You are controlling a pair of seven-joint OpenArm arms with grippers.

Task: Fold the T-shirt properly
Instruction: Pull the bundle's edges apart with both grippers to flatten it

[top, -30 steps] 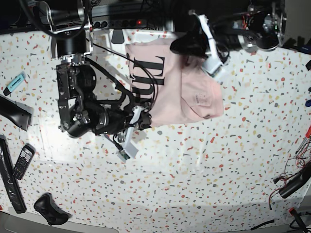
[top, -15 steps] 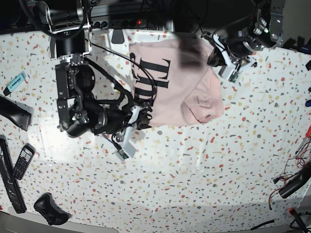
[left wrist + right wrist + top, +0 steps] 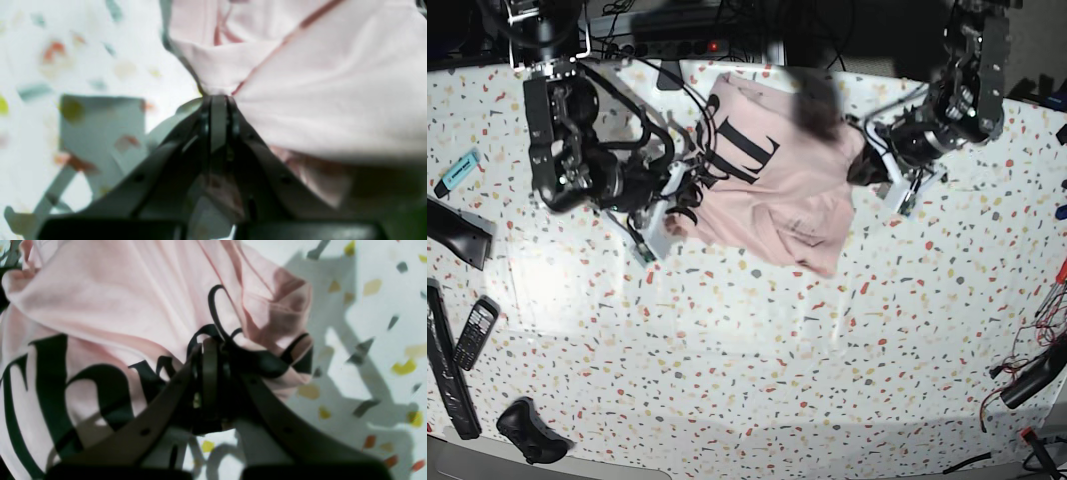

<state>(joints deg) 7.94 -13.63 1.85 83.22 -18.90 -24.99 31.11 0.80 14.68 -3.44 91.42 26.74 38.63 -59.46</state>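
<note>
Two end effectors: left end effector (image 3: pixel 218 100) and right end effector (image 3: pixel 213 343) each pinched on T-shirt (image 3: pixel 777 180) edges.
T-shirt: now stretched above bench (image 3: pixel 757 380), previously bunched.
Meaning: ready for laying flat.

- The T-shirt (image 3: pixel 320 100) runs past the picture's edge above and right of the left claw (image 3: pixel 218 100).
- The counter (image 3: pixel 66 66) left of that claw is blurred.
- Lettering beside the right claw (image 3: pixel 210 343) is cut off.
</note>
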